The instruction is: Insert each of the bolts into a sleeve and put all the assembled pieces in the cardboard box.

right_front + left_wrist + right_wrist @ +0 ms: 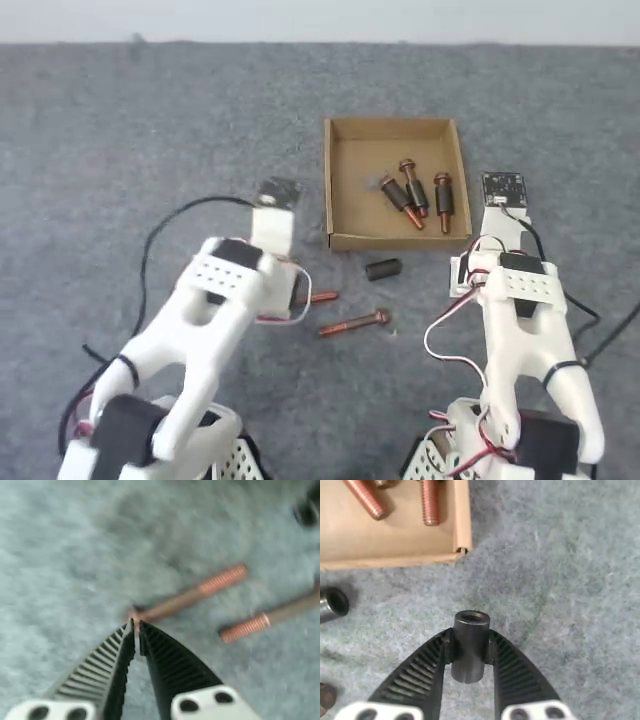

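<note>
My left gripper [135,625] is shut and empty by the head end of a copper bolt [200,591], whose threaded shaft points away from the fingers. In the high view this bolt [320,297] sticks out from under the left arm's gripper [292,290]. A second bolt [355,322] lies loose on the carpet beside it. My right gripper [470,652] is shut on a black sleeve [470,642], held upright with its bore showing, just in front of the cardboard box [336,180]. Another sleeve [383,269] lies loose near the box's front wall. Three assembled pieces [418,195] lie inside the box.
Grey carpet covers the table. The box's front corner [462,530] is close ahead of the right gripper. The loose sleeve [332,605] and the second bolt [270,617] lie between the two arms. Cables trail beside both arm bases.
</note>
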